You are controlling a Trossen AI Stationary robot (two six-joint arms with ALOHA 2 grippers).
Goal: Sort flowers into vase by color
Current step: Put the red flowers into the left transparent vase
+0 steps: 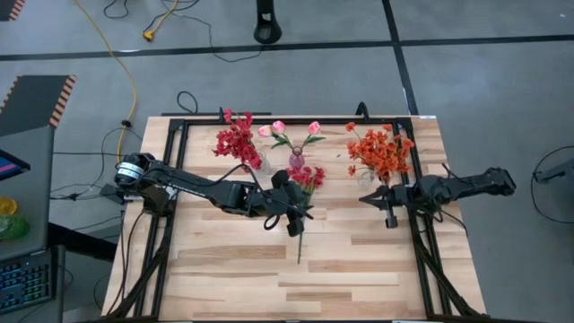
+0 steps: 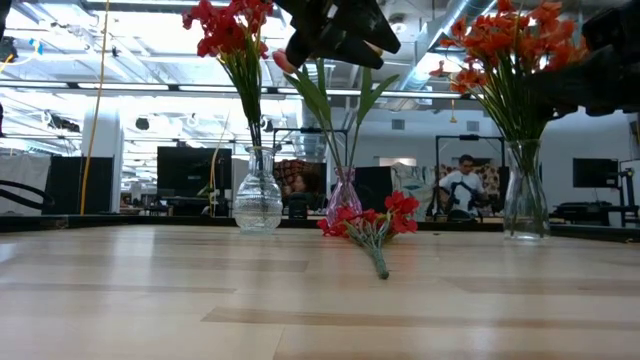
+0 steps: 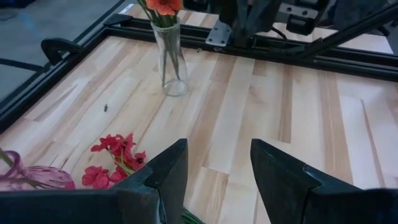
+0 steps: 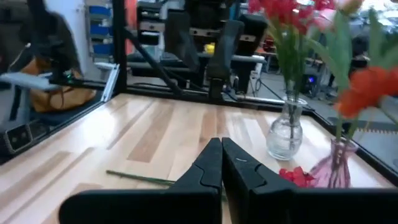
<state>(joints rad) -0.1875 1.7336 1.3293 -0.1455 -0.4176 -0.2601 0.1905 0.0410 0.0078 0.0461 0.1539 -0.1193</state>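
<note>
Two dark fingers of my left gripper are standing apart, grasping nothing, hovering above the red flower sprig lying flat on the wooden table just before the pink vase. My right gripper is waiting clenched, empty, beside the orange bouquet's glass vase.

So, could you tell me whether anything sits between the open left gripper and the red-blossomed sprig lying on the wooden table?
Nothing visible does. The left gripper hangs open just above the loose red-blossomed sprig with its long green stem, which lies flat on bare wood in front of the small pink glass vase.
</note>
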